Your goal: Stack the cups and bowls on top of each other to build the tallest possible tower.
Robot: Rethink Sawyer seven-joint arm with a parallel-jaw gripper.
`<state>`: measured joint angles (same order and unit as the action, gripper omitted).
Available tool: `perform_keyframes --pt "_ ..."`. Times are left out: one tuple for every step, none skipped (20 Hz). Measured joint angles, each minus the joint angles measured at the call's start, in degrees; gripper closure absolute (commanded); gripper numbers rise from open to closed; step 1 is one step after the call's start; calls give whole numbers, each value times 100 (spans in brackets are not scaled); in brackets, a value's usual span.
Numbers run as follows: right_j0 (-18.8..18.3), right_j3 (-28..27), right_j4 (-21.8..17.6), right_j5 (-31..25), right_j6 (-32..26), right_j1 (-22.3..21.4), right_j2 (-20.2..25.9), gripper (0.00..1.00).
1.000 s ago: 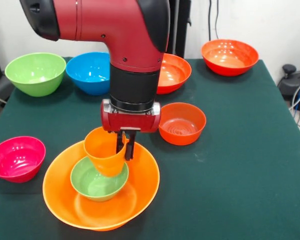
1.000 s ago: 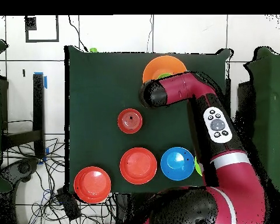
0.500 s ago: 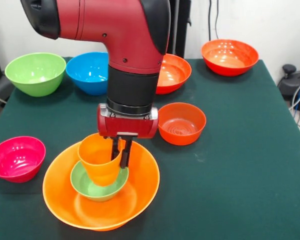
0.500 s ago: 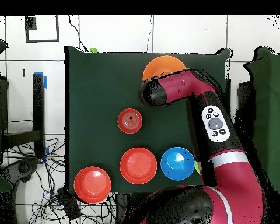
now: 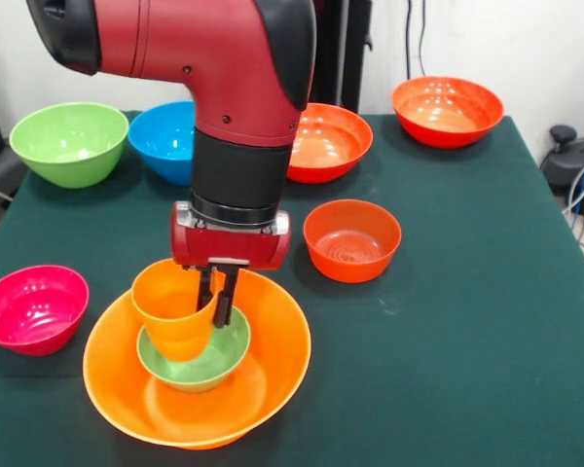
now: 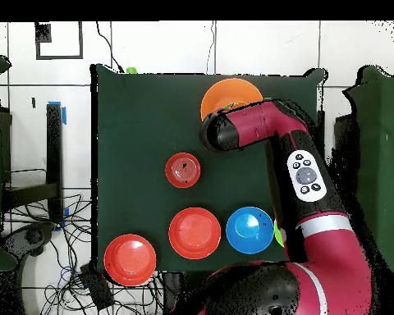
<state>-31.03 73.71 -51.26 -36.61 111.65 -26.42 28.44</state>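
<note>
Front view: lower left of the frame, the gripper (image 5: 217, 297) has its fingers (image 5: 225, 300) pinched on the right wall of the orange cup (image 5: 172, 309), keeping it upright as it sits into the small green bowl (image 5: 217, 357), nested inside the large orange bowl (image 5: 273, 360).

Overhead view: the red arm (image 6: 258, 131) hides the cup; only the large orange bowl's rim (image 6: 221, 89) shows, upper centre of the green surface (image 6: 135, 123).

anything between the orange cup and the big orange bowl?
Yes: the small green bowl. The orange cup, held by the gripper, sits in it, and it rests inside the big orange bowl. Front view shows this.
</note>
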Motion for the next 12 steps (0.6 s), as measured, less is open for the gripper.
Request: perform_keyframes --pt "0 -9 -1 0 0 9 -16 100" --pt "0 -15 -1 1 0 15 -23 100" --pt "-1 -25 -1 0 0 29 -37 100" --pt "-5 -43 0 1 0 55 -52 100" --pt "-10 -56 2 0 0 76 -58 100" --pt "-21 -80 12 1 0 112 -62 100" --pt "-29 -96 23 0 0 141 -63 100" --pt "-46 -133 46 1 0 211 -63 100" --pt "-50 -147 52 1 0 241 -65 100" --pt "-54 -156 57 1 0 263 -64 100" --pt "-62 -168 59 1 0 333 -64 100" --pt "-63 -167 63 1 0 347 -65 100"
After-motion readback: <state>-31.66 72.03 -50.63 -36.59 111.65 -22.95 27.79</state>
